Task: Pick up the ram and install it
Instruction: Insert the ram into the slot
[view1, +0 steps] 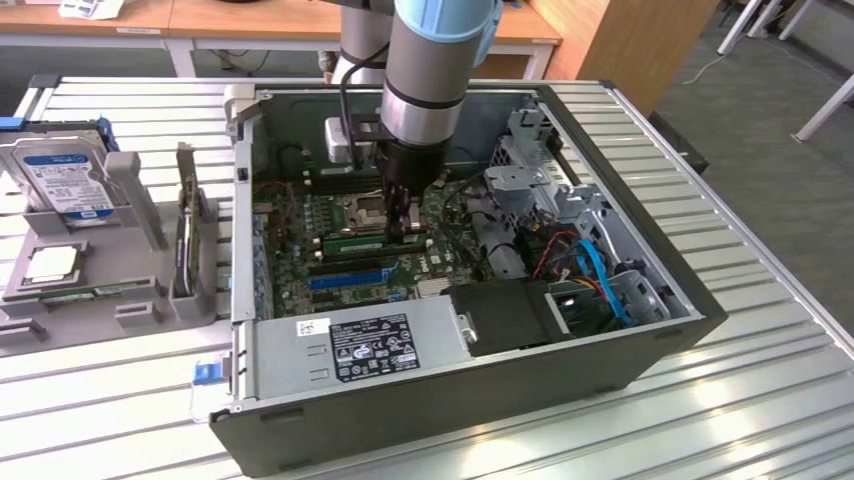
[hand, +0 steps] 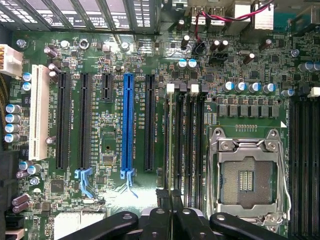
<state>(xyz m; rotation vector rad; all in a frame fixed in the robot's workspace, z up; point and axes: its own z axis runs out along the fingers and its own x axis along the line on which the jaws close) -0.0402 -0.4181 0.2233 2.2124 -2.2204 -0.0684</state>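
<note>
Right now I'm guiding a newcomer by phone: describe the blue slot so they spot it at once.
Look into the open computer case, at the green board lying at its bottom. Among the long black slots side by side, the blue slot is the only one of that colour.

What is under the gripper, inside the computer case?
The shut gripper hangs over the black memory slots of the motherboard. In the exterior view the green ram lies along them at its tip. The fingers cover whether the ram is seated.
</note>
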